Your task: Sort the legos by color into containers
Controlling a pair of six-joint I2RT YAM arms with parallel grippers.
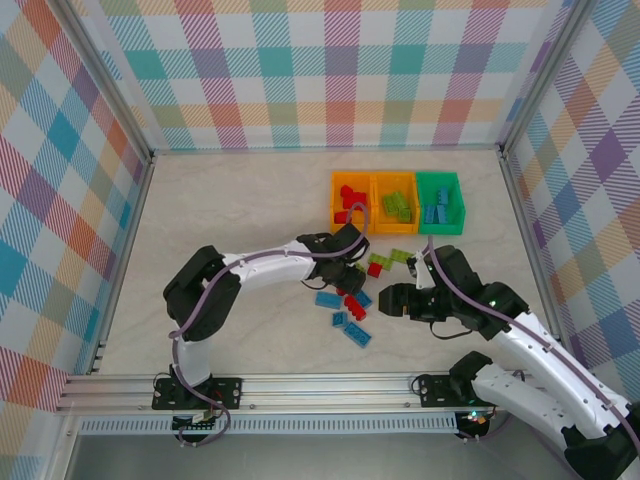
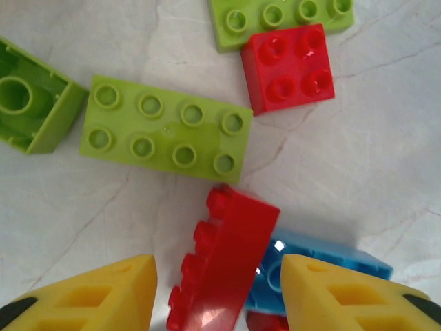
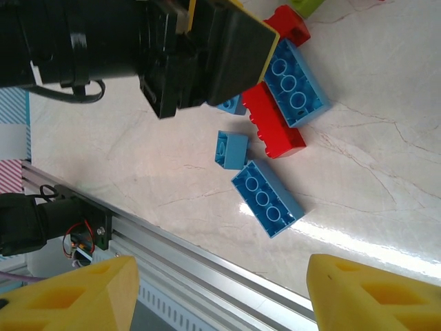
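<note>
A: Step in hand?
B: Grabbing red brick [image 2: 224,265], tilted on desk [image 2: 358,138] near orange bin [image 1: 336,205]. Left fingers [image 2: 89,293] spread astride it, not yet gripping; right fingers [image 3: 83,296] spread, empty.
A: Next?
B: Close, lift, drop in that bin.

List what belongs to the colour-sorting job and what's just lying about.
Job:
- loose red brick, lime brick, blue brick and their like
- left orange bin, middle orange bin, green bin
- left gripper, right gripper, both open

Just there:
- metal rail
- checked walls
</note>
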